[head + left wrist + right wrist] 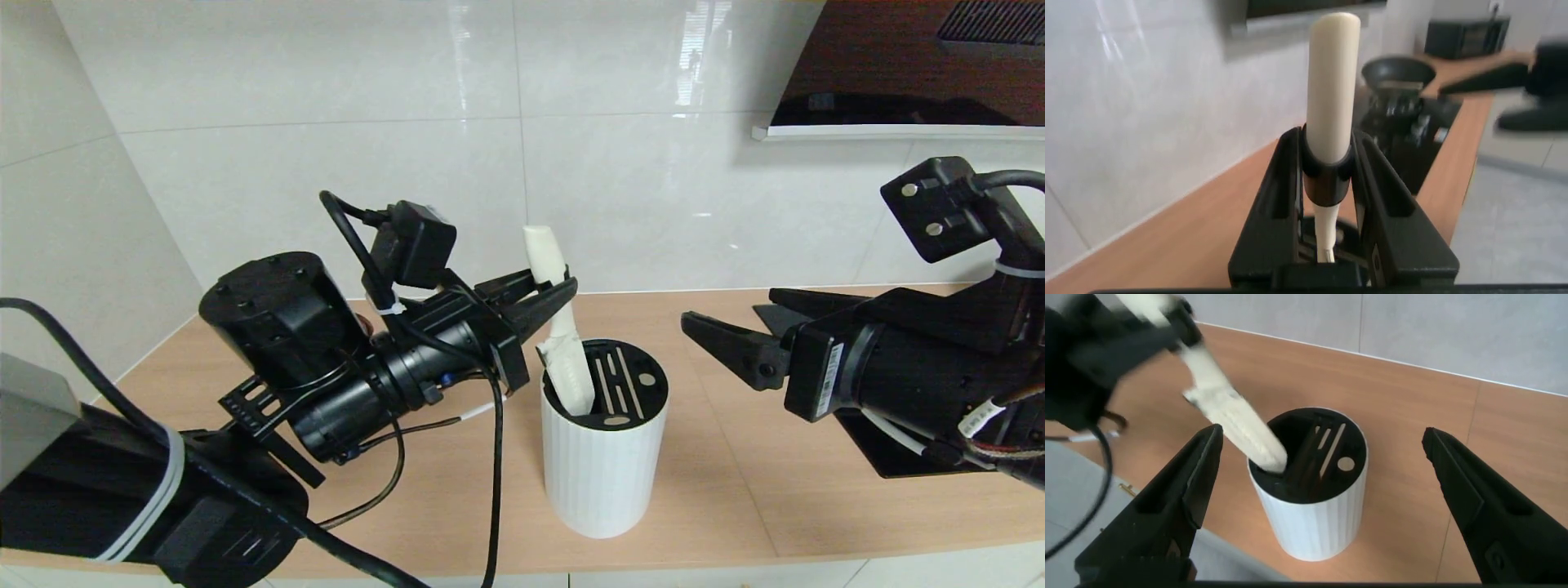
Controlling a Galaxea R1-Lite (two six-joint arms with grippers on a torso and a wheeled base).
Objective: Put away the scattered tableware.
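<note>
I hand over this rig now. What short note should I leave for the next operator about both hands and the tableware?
The left hand is shut on the handle of the knife, above the holder.
The right hand is open and holds nothing, to the right of the holder.
The knife is tilted, with its blade tip inside the holder's black top and the rest outside.
Done: knife brought to the holder.
Left: lower the knife fully in, release it, withdraw the left hand.

We log: left end effector (555, 296) held roughly level, pointing toward the right side, fingers clamped on a cream knife handle (545, 253) | right end effector (735, 317) facing it, pointing leftward, fingers spread wide apart.
</note>
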